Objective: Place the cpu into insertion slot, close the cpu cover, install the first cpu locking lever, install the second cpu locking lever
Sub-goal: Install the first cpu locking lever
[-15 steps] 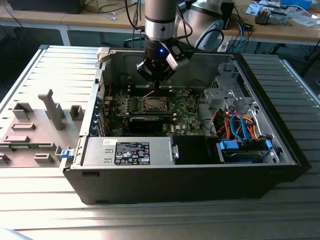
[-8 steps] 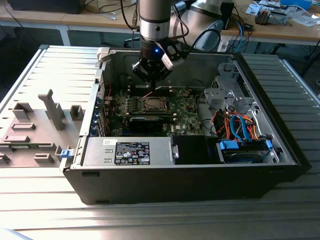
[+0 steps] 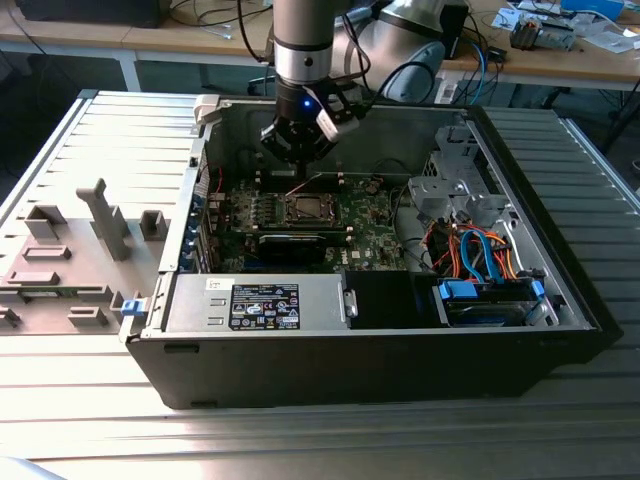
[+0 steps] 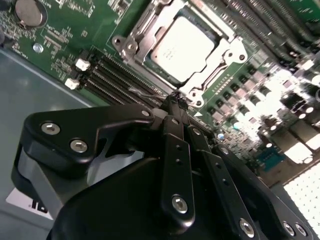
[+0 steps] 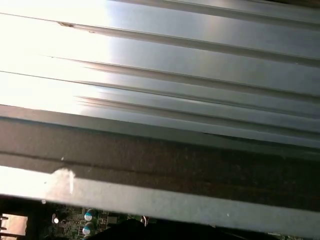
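Silver cpu (image 4: 184, 49) sits in insertion slot (image 4: 131, 46) | my gripper (image 4: 176, 100), fingers pinched narrow, empty | cpu lies at 12 o'clock from fingertips.

Exterior view: high, looking down into case (image 3: 560, 300). Second wrist view: close above motherboard (image 4: 85, 30).

Setting around me: ribbed grey metal worktop (image 3: 80, 150) lit brightly from above; behind it, a wooden bench (image 3: 590, 60) strewn with cables.
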Controlling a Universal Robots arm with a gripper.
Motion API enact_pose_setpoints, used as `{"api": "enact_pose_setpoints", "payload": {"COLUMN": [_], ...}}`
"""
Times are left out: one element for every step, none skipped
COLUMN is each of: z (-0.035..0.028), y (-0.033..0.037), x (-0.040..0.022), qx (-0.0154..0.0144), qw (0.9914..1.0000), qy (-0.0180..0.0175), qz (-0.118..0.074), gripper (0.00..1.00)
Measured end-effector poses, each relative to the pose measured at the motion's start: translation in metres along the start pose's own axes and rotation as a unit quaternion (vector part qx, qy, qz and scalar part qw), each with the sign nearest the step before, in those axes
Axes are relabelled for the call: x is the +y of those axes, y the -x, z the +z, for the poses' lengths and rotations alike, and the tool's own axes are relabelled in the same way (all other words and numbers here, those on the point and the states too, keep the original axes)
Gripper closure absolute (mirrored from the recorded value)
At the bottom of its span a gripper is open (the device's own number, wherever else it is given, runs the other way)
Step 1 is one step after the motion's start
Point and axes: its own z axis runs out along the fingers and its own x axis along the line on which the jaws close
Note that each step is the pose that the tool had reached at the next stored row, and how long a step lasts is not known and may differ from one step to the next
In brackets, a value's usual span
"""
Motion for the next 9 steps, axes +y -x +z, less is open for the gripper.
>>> {"api": "enact_pose_setpoints", "payload": {"z": [0.0014,0.0026,0.0045,0.0064,0.0088,0.0098,0.0108,0.0127,0.0141], "y": [0.0001,0.0002,0.0002,0.0005,0.0012,0.0016,0.002,0.0028,0.0035], "x": [0.0009,0.0013,0.0013,0.0014,0.0013,0.0013,0.0012,0.0012,0.0011], "qx": [-0.0001,-0.0001,0.0001,0.0001,0.0005,0.0007,0.0009,0.0012,0.0014], "qw": [1.0,1.0,1.0,1.0,1.0,0.99999,0.99999,0.99998,0.99997], "qy": [0.0001,0.0001,-0.0008,-0.0012,-0.0026,-0.0035,-0.0044,-0.0059,-0.007], "qz": [0.0,0.0,0.0,0.0,-0.001,-0.001,-0.001,-0.001,-0.001], "gripper": [0.89,0.89,0.89,0.89,0.89,0.89,0.89,0.89,0.89]}}
